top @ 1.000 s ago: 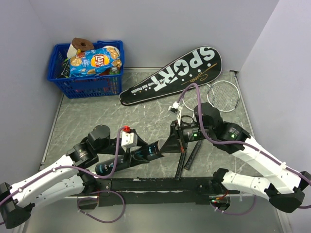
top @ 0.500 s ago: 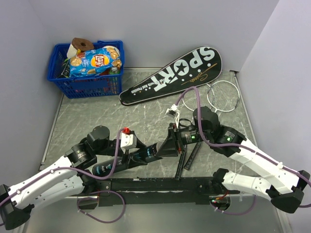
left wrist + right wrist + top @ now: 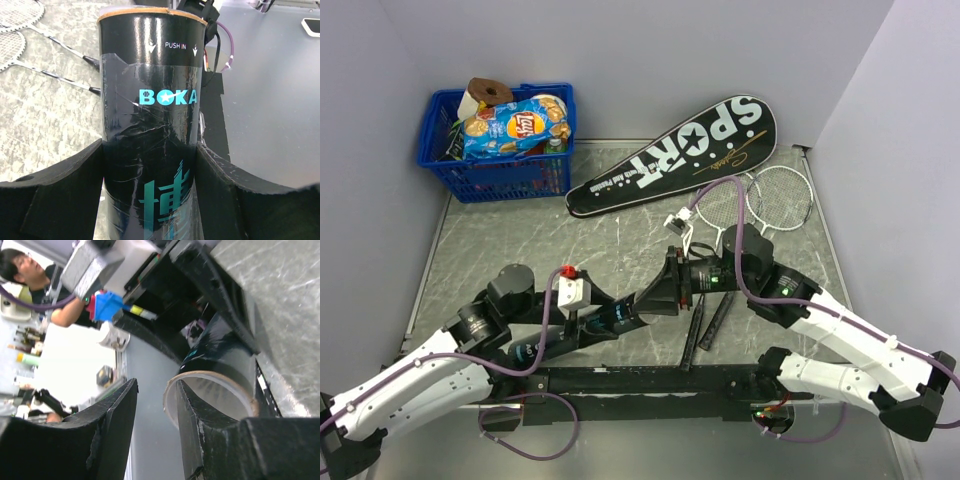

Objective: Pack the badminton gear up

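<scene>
My left gripper (image 3: 588, 325) is shut on the dark cylindrical tube (image 3: 623, 318), lettered "BOKA" in the left wrist view (image 3: 150, 100), where the pads (image 3: 75, 175) press both its sides. The tube's open mouth (image 3: 212, 390) faces my right gripper (image 3: 657, 297). That gripper (image 3: 156, 385) is open and holds nothing, with one finger (image 3: 200, 430) at the tube's rim. Two silver rackets (image 3: 755, 198) lie at the right, their black handles (image 3: 716, 322) under the right arm. The black "SPORT" cover (image 3: 690, 150) lies at the back. No shuttlecocks show.
A blue plastic basket (image 3: 490, 172) of snacks stands at the back left corner. Grey walls close the table on three sides. The arms' black base bar (image 3: 650, 380) runs along the near edge. A purple cable loops over the right arm.
Both grippers have shifted a little to the left together, the tube still in the left one and the right one staying at its mouth.
</scene>
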`<action>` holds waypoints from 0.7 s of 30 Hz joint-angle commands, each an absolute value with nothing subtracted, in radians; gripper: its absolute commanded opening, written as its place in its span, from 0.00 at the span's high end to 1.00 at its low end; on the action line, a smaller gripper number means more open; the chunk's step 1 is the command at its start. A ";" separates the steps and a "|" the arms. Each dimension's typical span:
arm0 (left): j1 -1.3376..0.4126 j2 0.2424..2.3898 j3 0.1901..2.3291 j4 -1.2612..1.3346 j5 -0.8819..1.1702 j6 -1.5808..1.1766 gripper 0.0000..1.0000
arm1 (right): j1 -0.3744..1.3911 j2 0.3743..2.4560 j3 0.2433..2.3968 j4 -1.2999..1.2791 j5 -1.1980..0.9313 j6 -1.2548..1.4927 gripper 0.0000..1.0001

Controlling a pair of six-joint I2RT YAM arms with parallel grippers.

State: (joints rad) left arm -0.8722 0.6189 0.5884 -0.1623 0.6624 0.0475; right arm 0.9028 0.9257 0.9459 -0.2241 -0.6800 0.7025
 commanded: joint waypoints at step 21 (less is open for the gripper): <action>-0.871 0.517 0.588 0.112 0.701 0.006 0.99 | 0.818 0.882 0.720 -0.091 -0.574 0.790 0.55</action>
